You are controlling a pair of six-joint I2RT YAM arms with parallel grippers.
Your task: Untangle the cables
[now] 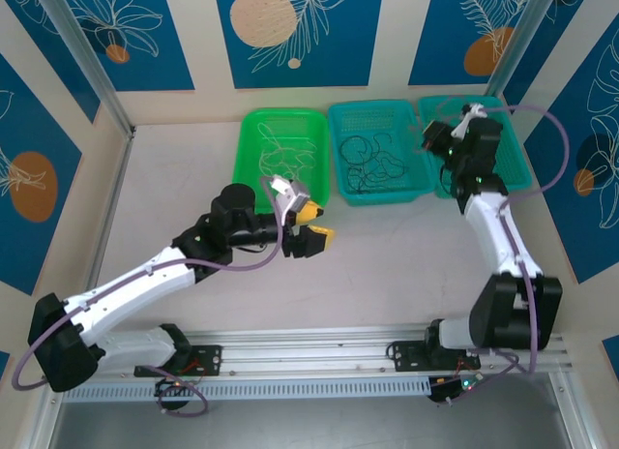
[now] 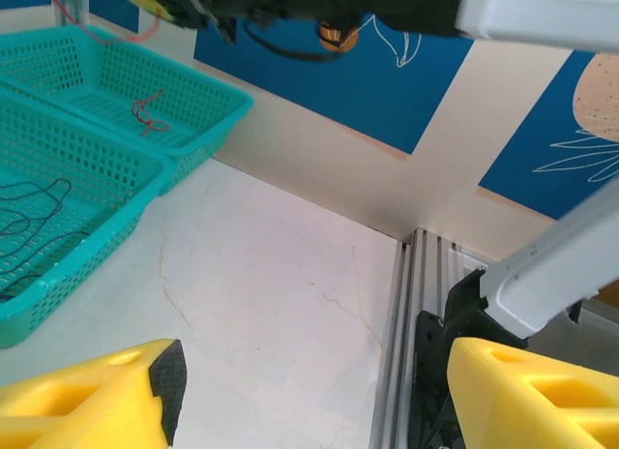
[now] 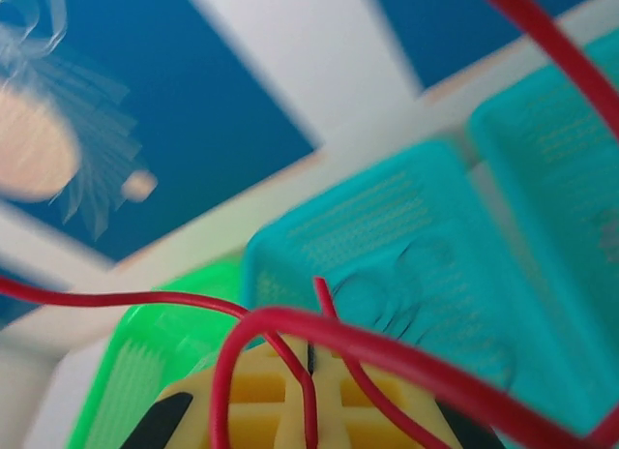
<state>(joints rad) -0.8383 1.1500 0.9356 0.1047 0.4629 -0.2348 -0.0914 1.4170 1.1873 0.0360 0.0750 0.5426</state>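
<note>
- Right gripper (image 3: pixel 309 372) is pinched shut on a red cable (image 3: pixel 387 350), whose loops spill left and right of the fingers.
- It hangs at the far right, above the seam between the middle teal basket (image 1: pixel 335 149) and the right teal basket (image 1: pixel 519 149). A drop probably needs a shift right, where another red strand (image 2: pixel 145 115) lies.
- Left gripper (image 1: pixel 317 226) is spread wide and empty over the table (image 1: pixel 387 246), near the green basket (image 1: pixel 244 139).
- Green basket holds white cables (image 1: pixel 280 154); the middle one holds black cables (image 1: pixel 372 164).
</note>
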